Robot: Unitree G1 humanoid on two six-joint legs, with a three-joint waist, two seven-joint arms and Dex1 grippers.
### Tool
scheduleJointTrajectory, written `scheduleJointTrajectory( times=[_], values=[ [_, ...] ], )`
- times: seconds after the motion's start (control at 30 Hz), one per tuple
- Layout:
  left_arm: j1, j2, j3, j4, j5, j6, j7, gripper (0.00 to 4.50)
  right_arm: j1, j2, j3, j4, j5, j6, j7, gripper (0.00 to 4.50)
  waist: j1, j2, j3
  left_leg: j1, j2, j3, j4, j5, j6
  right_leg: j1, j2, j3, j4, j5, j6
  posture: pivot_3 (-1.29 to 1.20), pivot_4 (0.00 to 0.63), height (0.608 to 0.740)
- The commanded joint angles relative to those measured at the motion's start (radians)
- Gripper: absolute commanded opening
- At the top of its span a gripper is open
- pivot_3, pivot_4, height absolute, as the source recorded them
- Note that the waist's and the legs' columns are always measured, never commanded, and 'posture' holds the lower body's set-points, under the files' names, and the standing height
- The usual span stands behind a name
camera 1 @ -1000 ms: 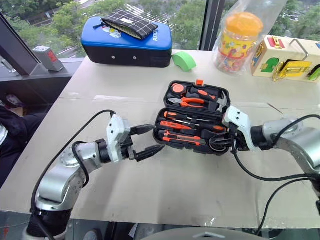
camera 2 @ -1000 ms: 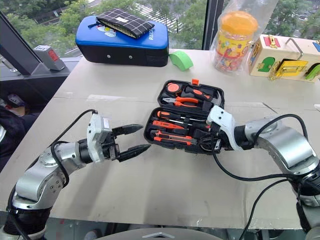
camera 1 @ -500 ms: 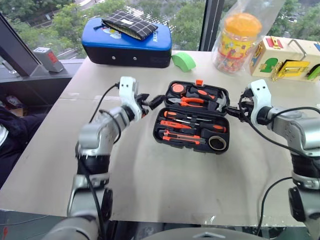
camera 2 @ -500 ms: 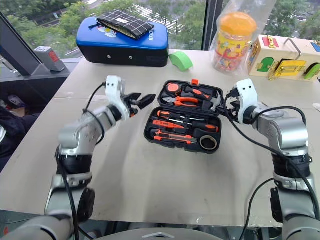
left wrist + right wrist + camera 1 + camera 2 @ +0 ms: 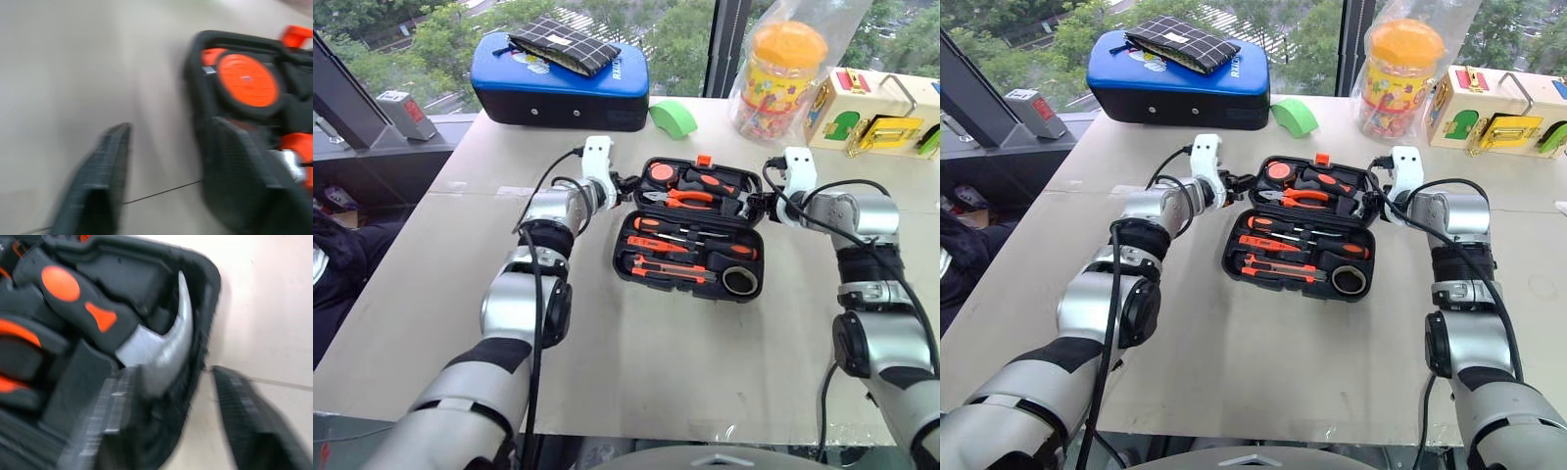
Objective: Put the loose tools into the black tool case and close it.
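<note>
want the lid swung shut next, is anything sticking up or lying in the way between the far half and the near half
Nothing visible does. The tools sit in their recesses in the black tool case, and both end effectors, left and right, straddle the far half's side walls.

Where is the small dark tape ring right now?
In the head views, the tape ring sits in the near right corner of the open black tool case, in the half nearer the robot, just right of the screwdrivers.
</note>
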Motion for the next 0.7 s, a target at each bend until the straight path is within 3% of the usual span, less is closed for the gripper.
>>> scheduleJointTrajectory(
  times=[0.03,0.1,0.3,0.5,0.7],
  values=[
    [-0.025,-0.009,0.003,0.070,0.030,-0.031,-0.076,0.86,0.000,0.003,-0.028,0.021,0.002,0.000,-0.005,0.18,-0.003,0.000,0.000,0.000,0.000,0.001,0.000,0.000,0.000,0.000,-0.001,0.000,0.000,0.000,0.000,0.00,0.150,0.740],
    [-0.026,-0.004,0.007,0.072,0.032,-0.025,-0.112,0.05,0.012,0.005,-0.043,-0.014,0.019,0.011,0.008,0.00,-0.002,0.000,0.000,0.000,0.000,0.000,0.000,0.001,0.000,0.000,-0.001,0.000,0.000,0.000,0.000,0.00,0.150,0.740],
    [0.044,0.035,0.033,-0.093,-0.003,0.131,-0.194,0.05,0.077,0.024,-0.037,-0.209,0.091,0.083,0.067,0.00,-0.004,0.000,0.000,-0.001,0.000,-0.002,-0.005,0.001,0.001,-0.001,-0.001,-0.001,0.001,0.000,0.000,0.00,0.150,0.740],
    [0.326,0.117,0.063,-0.704,-0.135,0.480,-0.198,0.05,0.174,0.049,-0.011,-0.459,0.155,0.149,0.112,0.00,-0.043,0.001,-0.001,-0.002,0.003,-0.003,-0.012,0.001,0.001,-0.008,-0.002,0.000,0.003,0.000,0.000,0.00,0.150,0.740],
    [0.545,0.149,0.148,-1.138,-0.255,0.739,-0.123,0.05,0.242,0.009,0.024,-0.539,0.152,0.138,0.159,0.00,-0.041,0.001,-0.001,-0.003,0.006,-0.003,-0.011,0.002,-0.001,-0.007,-0.002,0.001,0.001,0.000,0.000,0.00,0.150,0.740]
  ],
)
